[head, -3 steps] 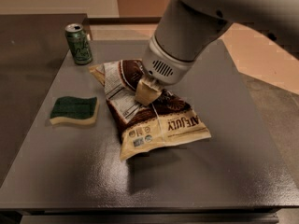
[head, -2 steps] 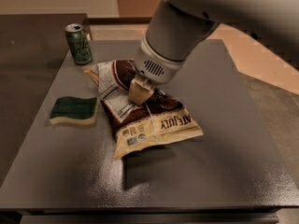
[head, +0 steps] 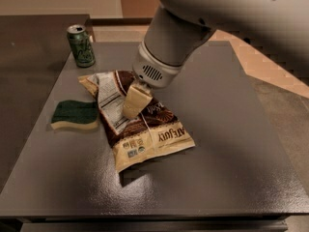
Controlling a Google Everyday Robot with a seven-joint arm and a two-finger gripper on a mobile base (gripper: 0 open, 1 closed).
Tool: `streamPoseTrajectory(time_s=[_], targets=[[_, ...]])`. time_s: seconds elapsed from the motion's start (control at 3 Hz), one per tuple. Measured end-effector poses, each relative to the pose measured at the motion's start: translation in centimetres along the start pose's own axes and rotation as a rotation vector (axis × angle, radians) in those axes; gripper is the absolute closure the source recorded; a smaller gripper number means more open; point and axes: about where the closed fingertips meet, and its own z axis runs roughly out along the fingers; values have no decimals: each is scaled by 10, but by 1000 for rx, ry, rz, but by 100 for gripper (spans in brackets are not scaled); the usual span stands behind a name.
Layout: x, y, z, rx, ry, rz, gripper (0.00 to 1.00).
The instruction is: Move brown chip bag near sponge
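Gripper [head: 133,105] opens over the brown chip bag [head: 154,138] at its middle, just beside the sponge [head: 75,115]; the carry looks complete.

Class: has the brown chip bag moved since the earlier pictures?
Yes. The brown chip bag, under the gripper, has shifted left toward the sponge.

Gripper [head: 133,108] over brown chip bag [head: 155,135] hides its mid; arm [head: 231,13] cropped top.

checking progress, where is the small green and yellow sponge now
In the camera view, the green-and-yellow sponge lies left on the dark table, beside the crinkly brown chip bag under the gripper.
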Motion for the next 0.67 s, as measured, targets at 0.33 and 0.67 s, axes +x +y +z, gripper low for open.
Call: streamPoseTrajectory(time_s=[0.33,0.67], targets=[[-1,1,-2,3,0,-2,0],[-1,1,-2,3,0,-2,0]])
